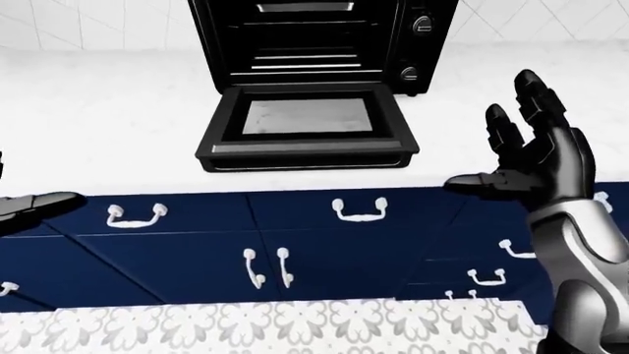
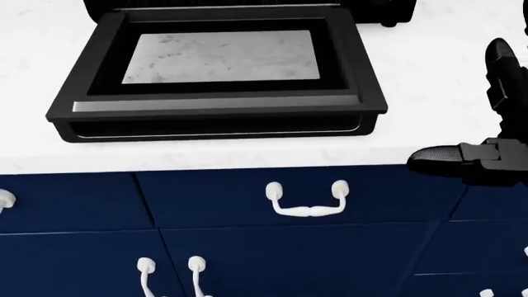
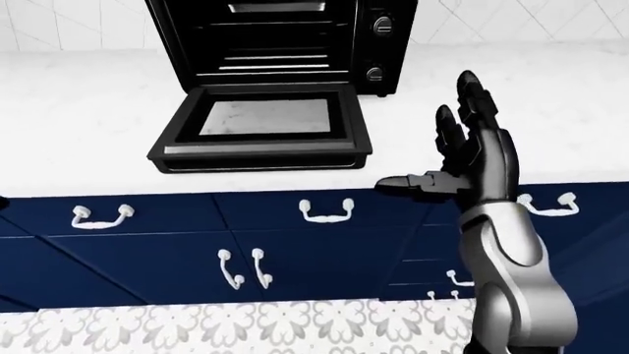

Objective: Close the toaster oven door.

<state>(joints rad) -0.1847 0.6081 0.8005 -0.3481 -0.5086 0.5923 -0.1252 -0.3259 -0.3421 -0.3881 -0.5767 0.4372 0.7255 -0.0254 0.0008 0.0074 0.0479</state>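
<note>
Black box-shaped toaster oven (image 1: 324, 44) stands on the white marbled stone counter (image 1: 108, 118), toward its wall edge, in front of a white tiled wall (image 1: 94, 22). Its cavity is exposed, with horizontal wire racks visible inside; two round knobs (image 1: 421, 23) sit on the panel at its right side. The black-framed toaster oven door (image 2: 216, 77) with grey speckled glass pane lies folded down flat, reaching close to the counter's near edge, with a brushed-metal strip along its free rim.

Right hand (image 3: 470, 158), glossy black, segmented, three fingers: spread wide, thumb pointing left, holding nothing, raised to the right of the door and apart from it. Left hand (image 1: 29, 205): only a dark tip shows at the left edge of the left-eye view; grip cannot be determined.

Below the counter: navy blue flat-front cabinets (image 1: 324, 243) with white curved bail handles (image 2: 307, 199). Patterned grey-white floor (image 1: 275, 328) at bottom.
</note>
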